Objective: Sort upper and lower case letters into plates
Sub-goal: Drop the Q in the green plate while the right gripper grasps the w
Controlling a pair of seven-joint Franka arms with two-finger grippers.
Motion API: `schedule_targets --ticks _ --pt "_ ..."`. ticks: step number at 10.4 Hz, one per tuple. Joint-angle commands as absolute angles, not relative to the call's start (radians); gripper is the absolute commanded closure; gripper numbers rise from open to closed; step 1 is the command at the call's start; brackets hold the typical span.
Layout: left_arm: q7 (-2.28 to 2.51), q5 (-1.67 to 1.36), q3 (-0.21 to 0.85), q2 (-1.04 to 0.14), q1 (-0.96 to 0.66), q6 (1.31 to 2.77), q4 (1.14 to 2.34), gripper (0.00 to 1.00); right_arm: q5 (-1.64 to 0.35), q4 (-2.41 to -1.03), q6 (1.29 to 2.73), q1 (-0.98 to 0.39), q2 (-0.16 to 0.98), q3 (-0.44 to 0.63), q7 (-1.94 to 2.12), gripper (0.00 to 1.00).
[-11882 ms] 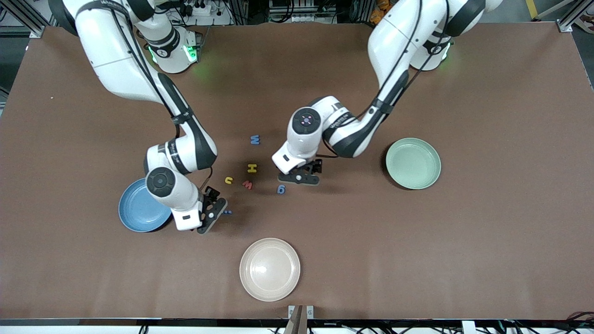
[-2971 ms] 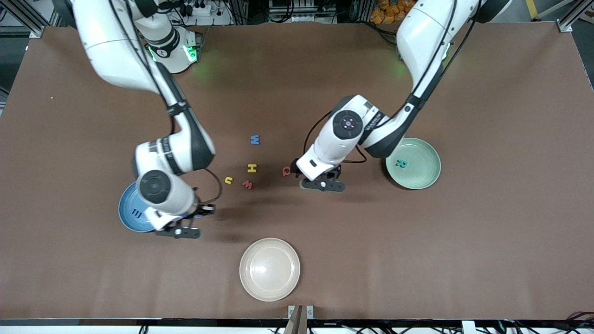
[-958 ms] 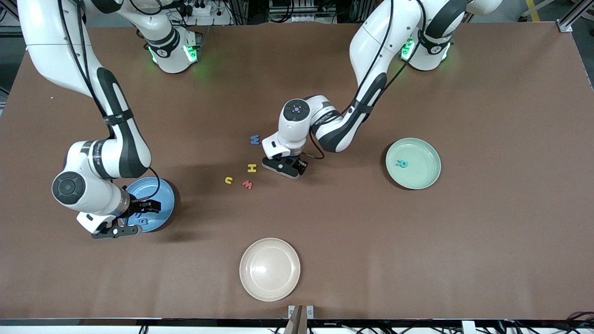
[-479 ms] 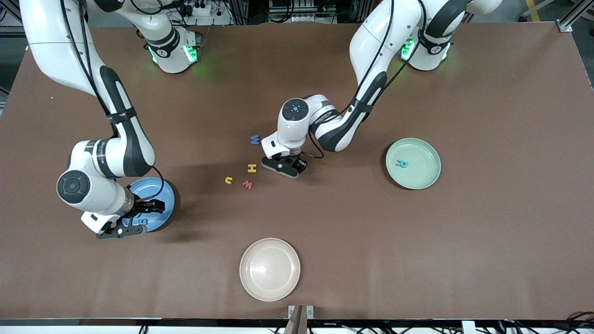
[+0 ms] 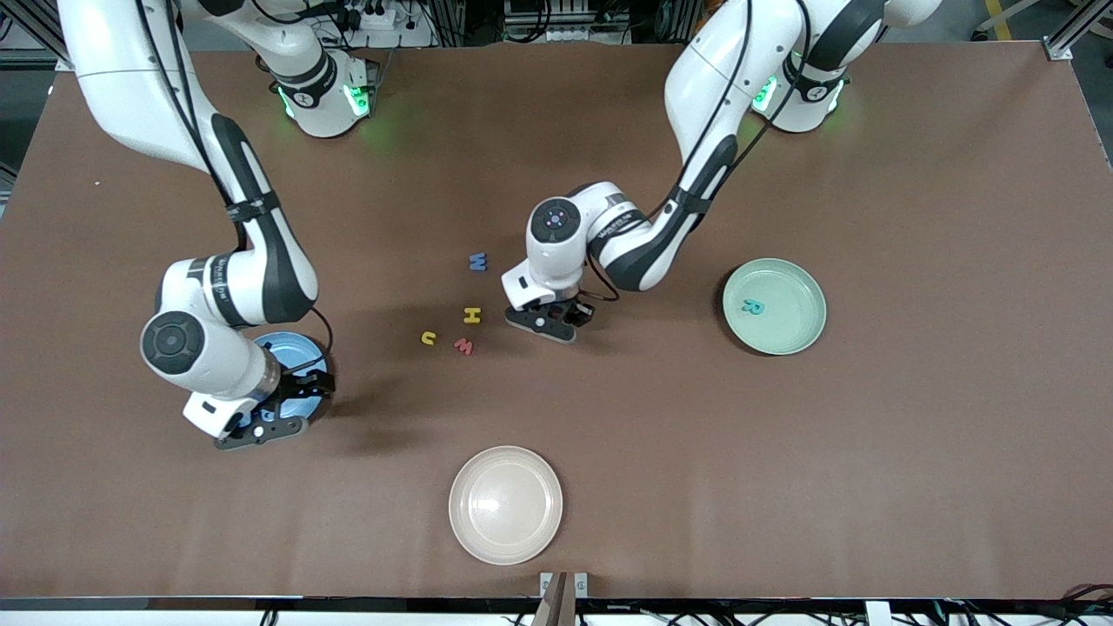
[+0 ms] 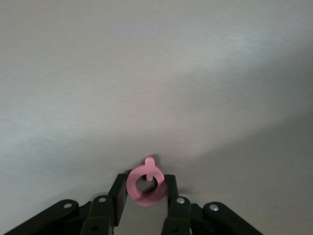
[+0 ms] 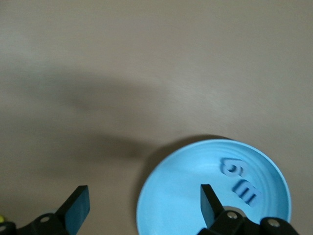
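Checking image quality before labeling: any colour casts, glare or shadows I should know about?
Front view: green base lights tint the table; a glare spot sits on the cream plate. Left wrist view: washed out, so the table looks grey and the held letter pink. Right wrist view: soft arm shadow beside the blue plate.

eight foam letters (image 5: 471, 315), three plates (image 5: 774, 306), two arms (image 5: 626, 243)

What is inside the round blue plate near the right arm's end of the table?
Two small blue foam letters lie side by side in the round blue plate. In the front view the right gripper and arm cover most of it, so any more there stay hidden.
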State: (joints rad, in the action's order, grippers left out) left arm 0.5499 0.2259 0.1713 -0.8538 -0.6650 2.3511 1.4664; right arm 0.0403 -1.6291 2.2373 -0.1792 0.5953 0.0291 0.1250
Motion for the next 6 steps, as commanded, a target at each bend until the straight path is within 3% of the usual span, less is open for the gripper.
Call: schedule_targets --ticks 1,6 --pt "0.407 0.21 0.231 -0.802 -0.55 2.263 1.479 0.72 0.045 -1.649 2.273 -0.221 0.58 0.012 0.245 0.0" --pt "-0.007 0.209 0.399 -0.675 -0.191 1.94 1.523 0.71 0.077 -1.678 2.403 -0.523 0.658 0.012 0.252 0.0"
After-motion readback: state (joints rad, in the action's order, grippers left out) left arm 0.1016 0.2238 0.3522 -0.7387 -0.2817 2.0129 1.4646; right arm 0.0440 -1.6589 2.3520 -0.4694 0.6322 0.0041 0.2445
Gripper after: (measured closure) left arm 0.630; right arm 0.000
